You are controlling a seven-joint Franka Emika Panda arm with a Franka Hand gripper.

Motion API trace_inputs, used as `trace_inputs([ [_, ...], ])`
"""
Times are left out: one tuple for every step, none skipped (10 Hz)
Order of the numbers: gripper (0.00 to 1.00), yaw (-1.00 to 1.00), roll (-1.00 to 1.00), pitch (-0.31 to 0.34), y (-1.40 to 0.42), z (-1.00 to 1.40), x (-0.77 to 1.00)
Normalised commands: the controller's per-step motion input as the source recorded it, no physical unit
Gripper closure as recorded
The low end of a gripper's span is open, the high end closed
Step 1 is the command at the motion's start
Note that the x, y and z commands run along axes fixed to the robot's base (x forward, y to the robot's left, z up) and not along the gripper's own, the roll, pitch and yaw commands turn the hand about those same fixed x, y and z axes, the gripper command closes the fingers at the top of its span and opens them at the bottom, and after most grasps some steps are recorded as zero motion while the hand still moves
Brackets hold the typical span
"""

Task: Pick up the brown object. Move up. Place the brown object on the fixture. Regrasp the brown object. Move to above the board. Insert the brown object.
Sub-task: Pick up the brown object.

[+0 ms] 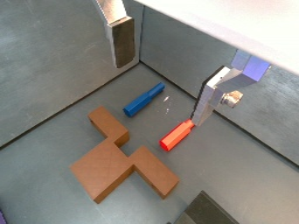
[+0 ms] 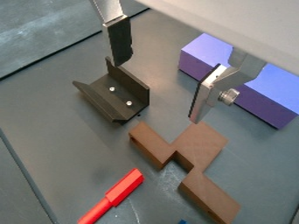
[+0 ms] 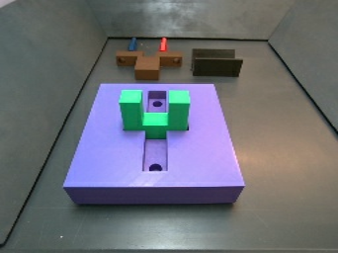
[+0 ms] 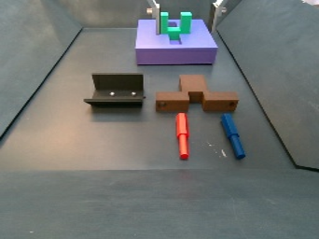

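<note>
The brown object (image 1: 117,160) is a wood-coloured cross-shaped block lying flat on the grey floor; it shows in both wrist views (image 2: 187,162) and both side views (image 3: 148,63) (image 4: 193,93). My gripper (image 1: 160,94) (image 2: 158,89) is open and empty, well above the floor, with nothing between its fingers (image 1: 121,44). The brown object lies below and to one side of it, untouched. The fixture (image 2: 114,94) (image 3: 215,62) (image 4: 116,91) stands empty beside the brown object. The purple board (image 3: 158,148) (image 4: 176,47) (image 2: 239,74) bears a green U-shaped block (image 3: 156,109). The gripper is out of view in only the first side view.
A blue peg (image 1: 143,99) (image 4: 232,136) and a red peg (image 1: 177,136) (image 4: 182,134) (image 2: 111,198) lie on the floor next to the brown object. Grey walls enclose the floor on all sides.
</note>
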Motion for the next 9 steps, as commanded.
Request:
trace_inputs([
  [0.00, 0.00, -0.01, 0.000, 0.00, 0.00, 0.00],
  [0.00, 0.00, -0.04, 0.000, 0.00, -0.01, 0.00],
  [0.00, 0.00, -0.03, 0.000, 0.00, -0.01, 0.00],
  [0.00, 0.00, -0.02, 0.000, 0.00, -0.01, 0.00],
  [0.00, 0.00, 0.00, 0.000, -0.03, 0.00, 0.01],
  [0.00, 0.00, -0.08, -0.020, -0.16, -0.21, 0.00],
  [0.00, 0.00, -0.02, -0.081, -0.54, -0.37, 0.00],
  [0.00, 0.09, 0.00, -0.133, -0.79, -0.41, -0.04],
  [0.00, 0.13, 0.00, -0.143, -0.78, -0.38, -0.08],
])
